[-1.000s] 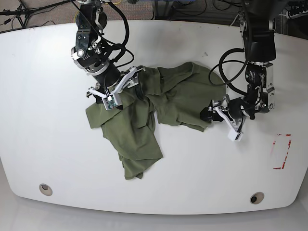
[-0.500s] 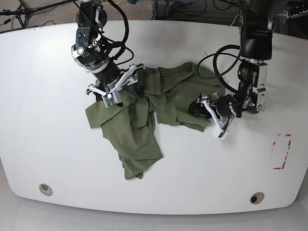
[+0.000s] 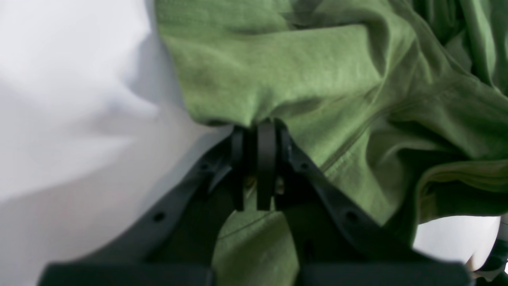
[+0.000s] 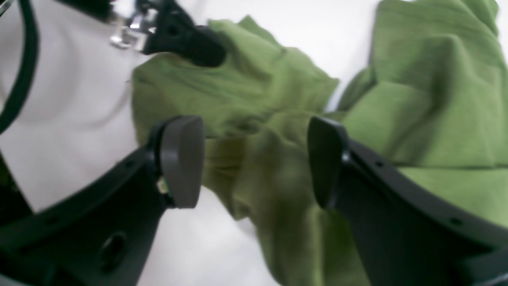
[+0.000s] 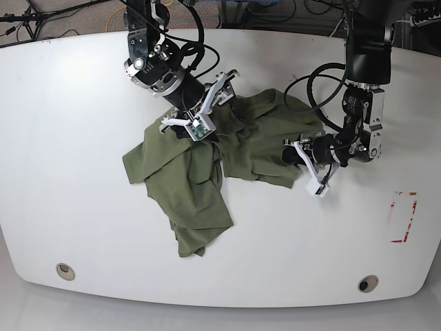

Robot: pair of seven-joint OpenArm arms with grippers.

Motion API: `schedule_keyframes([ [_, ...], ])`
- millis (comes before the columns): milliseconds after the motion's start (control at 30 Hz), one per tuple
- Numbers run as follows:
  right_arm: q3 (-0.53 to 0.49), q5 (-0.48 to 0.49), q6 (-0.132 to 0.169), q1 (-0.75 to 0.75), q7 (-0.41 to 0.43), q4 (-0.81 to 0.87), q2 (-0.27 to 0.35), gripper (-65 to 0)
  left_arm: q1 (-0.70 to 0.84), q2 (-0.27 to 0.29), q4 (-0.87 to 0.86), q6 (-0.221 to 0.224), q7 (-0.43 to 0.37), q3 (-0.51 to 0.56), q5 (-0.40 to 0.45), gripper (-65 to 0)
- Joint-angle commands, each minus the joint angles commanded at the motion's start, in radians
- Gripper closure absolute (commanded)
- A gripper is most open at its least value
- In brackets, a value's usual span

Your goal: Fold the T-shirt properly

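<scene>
The left gripper (image 3: 258,131) has its jaws drawn together on a fold at the T-shirt (image 3: 317,79) hem, with a sliver of cloth showing between the black fingers (image 3: 266,167). In the base view this gripper (image 5: 295,153) sits low at the garment's right edge, its arm dropping steeply from the far table edge and bending inward at the wrist. The right gripper (image 4: 256,159) stands wide open, its two pads well apart, with rumpled olive cloth (image 4: 278,178) directly between and below them; whether the pads touch the fabric cannot be told. In the base view it (image 5: 210,110) hangs over the upper middle of the T-shirt (image 5: 200,186), its arm angled down from the far left. The garment lies crumpled near the centre of the white table (image 5: 83,227), one lobe trailing toward the near edge, another bunched toward the left gripper. Bare table surrounds the cloth on the near side, the left and the right. A red marking (image 5: 403,217) sits near the right rim, well apart from the shirt.
</scene>
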Motion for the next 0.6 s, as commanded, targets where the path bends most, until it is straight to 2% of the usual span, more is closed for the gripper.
schedule_keyframes([
  [600,0.003,-0.005,-0.003,0.051,0.002,-0.074,0.057,-39.2,0.000,-0.003,0.000,0.000,0.000,0.000,0.000,-1.5],
])
